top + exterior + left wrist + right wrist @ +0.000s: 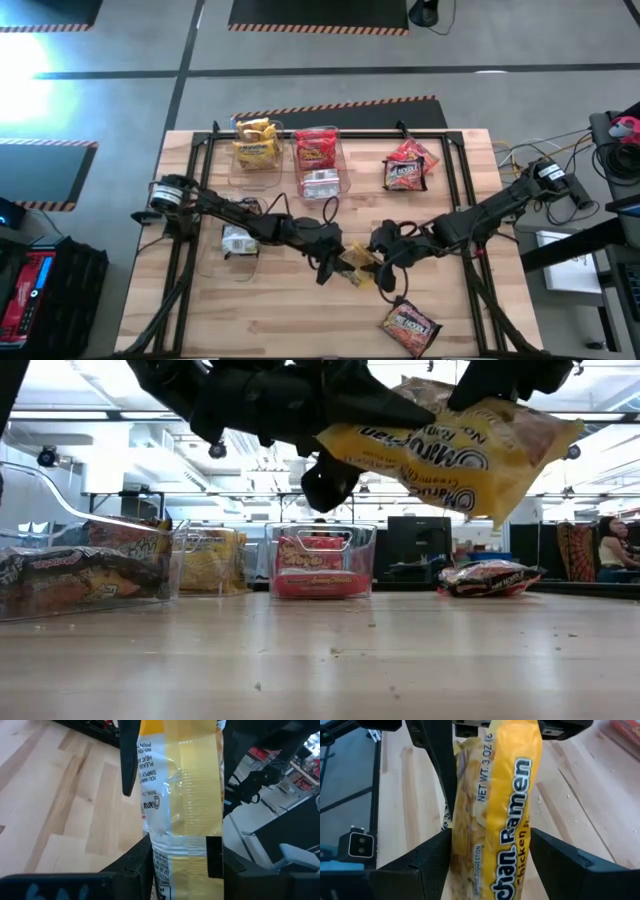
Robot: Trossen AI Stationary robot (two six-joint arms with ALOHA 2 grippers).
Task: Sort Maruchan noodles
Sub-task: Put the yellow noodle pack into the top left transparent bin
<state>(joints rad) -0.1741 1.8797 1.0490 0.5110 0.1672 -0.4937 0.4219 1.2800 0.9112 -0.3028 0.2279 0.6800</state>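
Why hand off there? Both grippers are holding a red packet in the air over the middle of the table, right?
Not red: the packet is yellow, as the low view shows. And only the left gripper clamps it, the right gripper's fingers still part open around it; it is lifted clear of the table near its middle.

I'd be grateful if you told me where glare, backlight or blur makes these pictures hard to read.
High view: window glare on the floor left of the table. Low view: bright ceiling lights silhouette both arms; the yellow packet reads clearly, held off the table. Left wrist view: the packet's back print is soft at close range between the left gripper fingers. Right wrist view: print sharp, the right gripper fingers dark.
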